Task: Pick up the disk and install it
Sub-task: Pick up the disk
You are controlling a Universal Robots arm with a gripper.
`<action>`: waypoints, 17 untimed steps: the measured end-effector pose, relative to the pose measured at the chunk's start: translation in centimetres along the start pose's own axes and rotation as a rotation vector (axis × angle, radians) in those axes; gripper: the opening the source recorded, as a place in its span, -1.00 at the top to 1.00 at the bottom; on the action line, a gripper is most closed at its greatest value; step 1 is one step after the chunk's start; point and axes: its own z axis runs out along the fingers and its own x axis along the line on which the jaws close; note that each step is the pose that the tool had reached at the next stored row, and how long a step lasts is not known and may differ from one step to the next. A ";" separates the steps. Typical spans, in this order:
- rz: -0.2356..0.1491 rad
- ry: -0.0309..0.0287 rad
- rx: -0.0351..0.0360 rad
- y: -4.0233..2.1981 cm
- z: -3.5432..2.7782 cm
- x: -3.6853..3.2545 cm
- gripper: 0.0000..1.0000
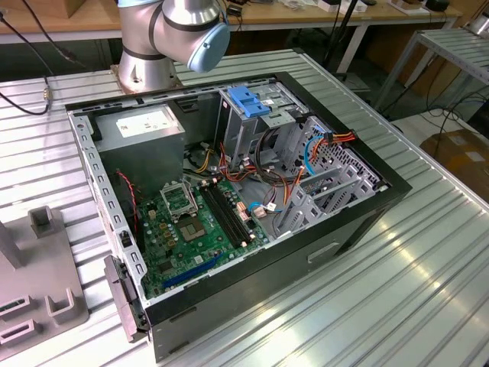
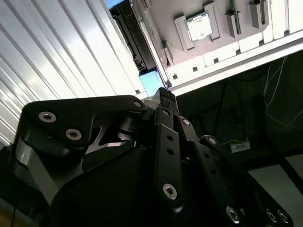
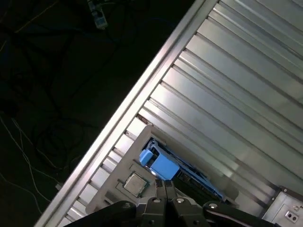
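- Ribbed silver table (image 1: pixel 428 290) carries everything, with wooden workbenches and loose cables behind it along the top of the exterior view.
- I see the open computer case (image 1: pixel 367 222) lying on its side in the middle of that view, its green board (image 1: pixel 191 229) facing up.
- Inside the case, a grey power box (image 1: pixel 145 126) with a white sticker sits toward the upper left. A metal cage with a blue tab (image 1: pixel 248 99) stands toward the upper centre.
- My arm (image 1: pixel 179 30) rises from its base at the top of the exterior view.
- At the exterior view's lower left edge sits a grey holder (image 1: pixel 38 283) with raised pockets.
- In both wrist views the gripper (image 3: pixel 164 185) (image 2: pixel 165 97) has its fingers pressed together, and I see nothing between them.
- The disk (image 3: pixel 163 165) (image 2: pixel 151 81) rests in the grey holder (image 3: pixel 118 189) (image 2: pixel 236 42) near the table's edge, its blue end just beyond the fingertips. I cannot tell whether they touch.
- A square chip (image 3: pixel 135 183) (image 2: pixel 199 26) lies in a holder pocket just beside the disk.
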 end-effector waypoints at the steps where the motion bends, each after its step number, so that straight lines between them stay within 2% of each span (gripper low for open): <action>1: -0.017 0.0006 0.0004 0.00 0.00 0.00 0.79; 8: -0.146 0.0045 0.0047 0.00 0.01 0.00 0.79; 12: -0.205 0.0021 0.0104 0.00 0.03 0.00 0.79; 13: -0.232 0.0000 0.0137 0.00 0.05 -0.01 0.79; 17: -0.315 0.0011 0.0172 -0.01 0.10 0.00 0.79</action>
